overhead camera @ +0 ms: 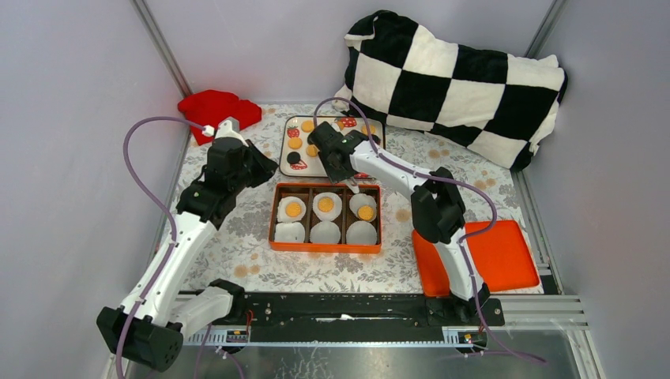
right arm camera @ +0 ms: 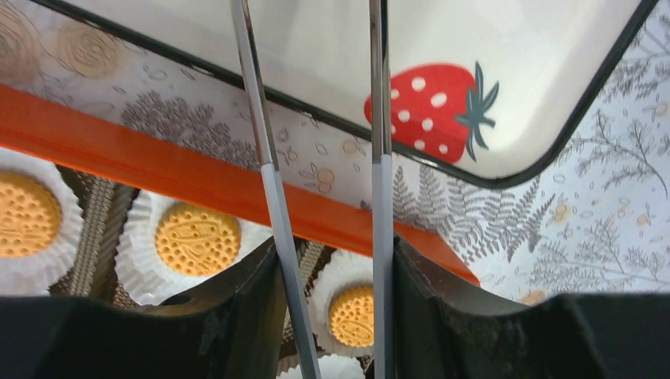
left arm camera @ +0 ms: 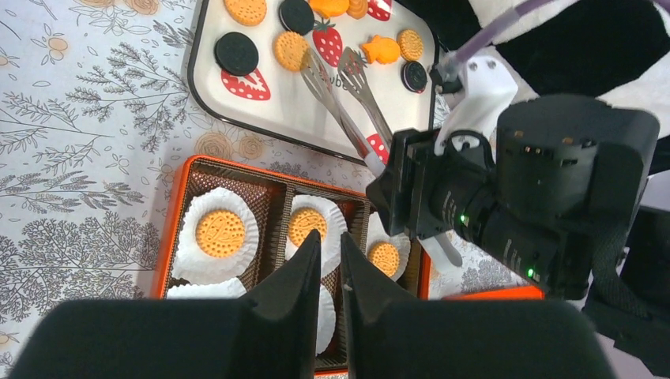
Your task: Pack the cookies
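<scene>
An orange box (overhead camera: 274, 221) holds six white paper cups; the three far cups each hold one orange-yellow cookie (overhead camera: 293, 209) (overhead camera: 325, 204) (overhead camera: 365, 212). Behind it a white strawberry-print tray (overhead camera: 310, 167) carries several more cookies, orange-yellow (left arm camera: 291, 50), black (left arm camera: 236, 53) and fish-shaped (left arm camera: 381, 51). My right gripper (right arm camera: 332, 253) is part open around metal tongs (right arm camera: 381, 118) above the box's far edge (right arm camera: 158, 162). The tong tips (left arm camera: 351, 67) are spread over the tray with nothing between them. My left gripper (left arm camera: 330, 253) is shut and empty, hovering above the box's left side.
An orange lid (overhead camera: 494, 257) lies right of the box. A red cloth (overhead camera: 217, 110) sits at the back left. A black-and-white checkered pillow (overhead camera: 458, 79) fills the back right. Grey walls close in the floral-print table (overhead camera: 229, 253).
</scene>
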Robot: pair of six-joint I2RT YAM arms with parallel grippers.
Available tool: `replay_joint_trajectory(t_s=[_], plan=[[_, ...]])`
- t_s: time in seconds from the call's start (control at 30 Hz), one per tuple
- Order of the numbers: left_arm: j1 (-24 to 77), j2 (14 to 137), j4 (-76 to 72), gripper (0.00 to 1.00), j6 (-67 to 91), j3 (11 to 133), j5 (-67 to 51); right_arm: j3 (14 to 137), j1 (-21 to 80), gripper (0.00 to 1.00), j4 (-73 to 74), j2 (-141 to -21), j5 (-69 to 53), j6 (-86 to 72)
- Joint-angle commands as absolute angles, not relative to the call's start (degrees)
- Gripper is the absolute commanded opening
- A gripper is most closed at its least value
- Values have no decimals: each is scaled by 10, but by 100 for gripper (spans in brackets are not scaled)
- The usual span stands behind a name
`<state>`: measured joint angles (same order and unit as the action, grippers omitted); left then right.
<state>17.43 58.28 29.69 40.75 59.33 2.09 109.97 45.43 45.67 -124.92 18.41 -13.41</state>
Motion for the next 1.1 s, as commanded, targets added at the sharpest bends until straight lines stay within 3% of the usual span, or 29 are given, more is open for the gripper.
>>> replay_joint_trajectory(t_s=[0.0,0.23,0.8,0.83,0.97,1.07], plan=[[161,583,296,18,393,583,3,1166,457,51,462,-1264,156,-113],[150,585,290,19,392,574,-25,1167,457,52,468,-1241,133,-110],[142,574,286,18,396,555,-54,1264,451,53,527,-1346,134,-110],[142,573,285,18,396,555,-53,1265,450,50,526,-1348,136,-108],[141,571,288,18,396,555,-55,1274,447,18,519,-1351,129,-103],[140,566,295,18,394,561,-50,1276,447,3,516,-1337,127,-105]])
